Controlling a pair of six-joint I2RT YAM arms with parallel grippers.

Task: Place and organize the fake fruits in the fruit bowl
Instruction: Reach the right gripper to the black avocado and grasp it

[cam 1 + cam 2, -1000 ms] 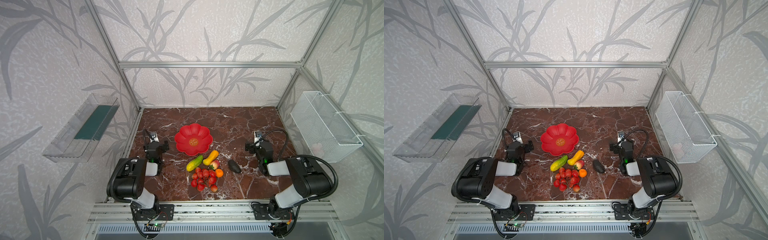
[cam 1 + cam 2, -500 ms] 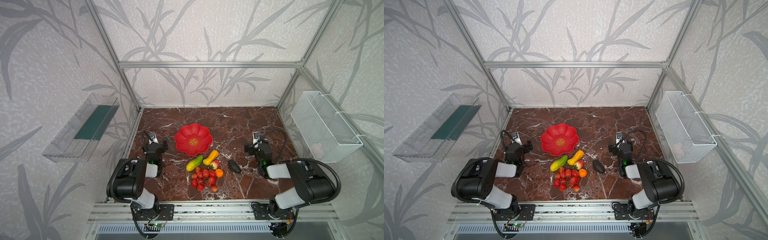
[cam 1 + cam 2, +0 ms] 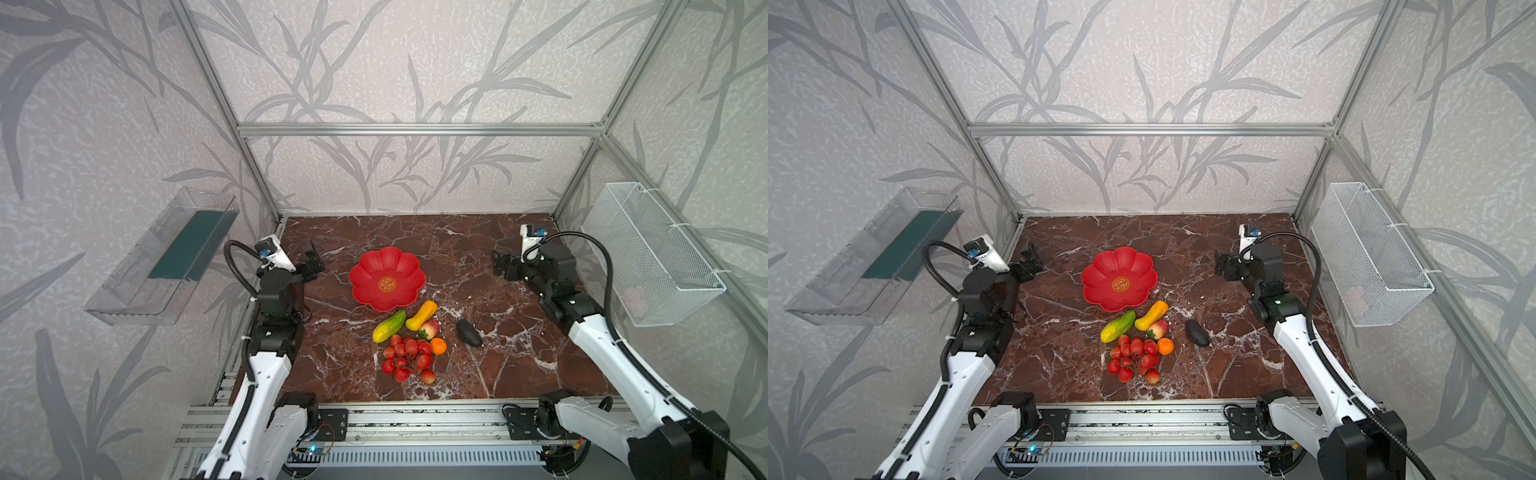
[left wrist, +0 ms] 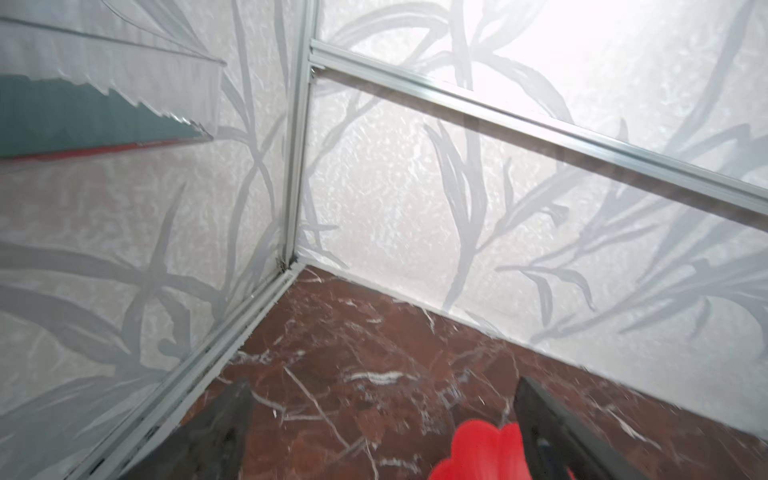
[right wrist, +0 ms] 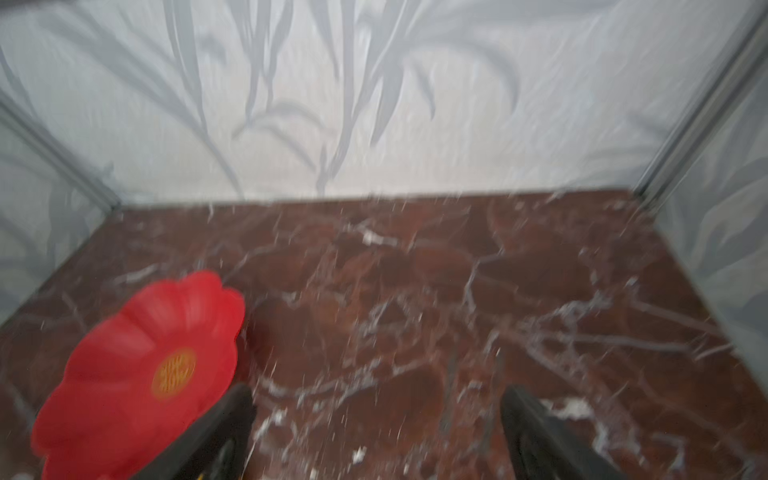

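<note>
On the marble table [image 3: 419, 235], the fruit bowl [image 3: 372, 272] lies between left gripper [image 3: 312, 261] and right gripper [image 3: 498, 264], both parted.

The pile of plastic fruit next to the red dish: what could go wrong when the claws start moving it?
1. The apple, small orange and berry bunch lie packed together, so picking one might knock the others; the orange could roll away.
2. The fruit bowl looks shallow, and the berry bunch is wide: it may hang over the rim.
3. The cucumber ends close to the bowl, so grabbing it might shove the bowl.
</note>
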